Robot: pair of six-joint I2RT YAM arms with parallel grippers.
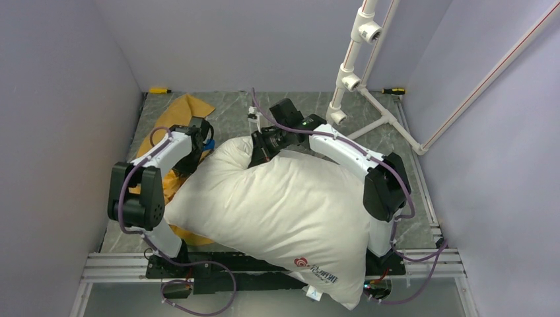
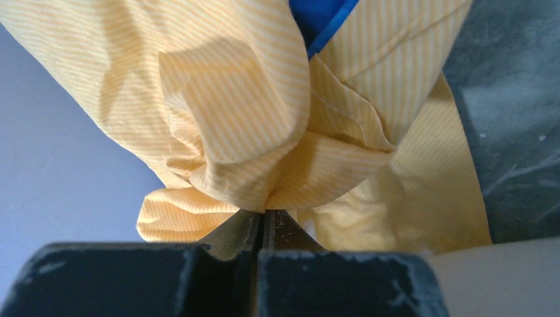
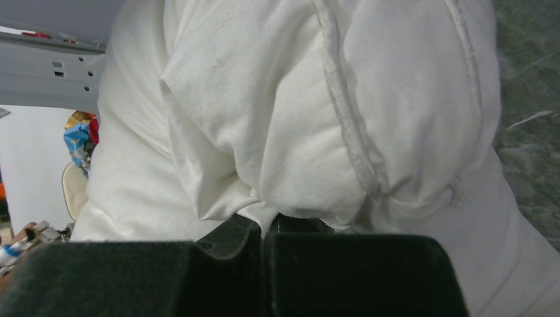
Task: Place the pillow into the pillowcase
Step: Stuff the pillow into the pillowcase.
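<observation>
We have the left gripper [image 2: 264,218] pinched shut on the pillowcase [image 2: 231,119] yellow edge, probably to lift its mouth. Right gripper [image 3: 267,221] clamps the pillow [image 1: 290,205] far corner for feeding. The pillow lies across the table [image 1: 224,109], beside the case, not inside.

The top external view looks steeply down from above and behind the arms [image 1: 162,155], wide enough to take in the whole desk [image 1: 231,109]. The left wrist view sits just behind the left end effector [image 2: 264,216], facing along its fingers, very close to the pillowcase [image 2: 251,112]. The right wrist view sits likewise behind the right end effector [image 3: 267,223], tight against the pillow [image 3: 297,112]. The overhead view shares both spots, toward the desk's far side.
</observation>
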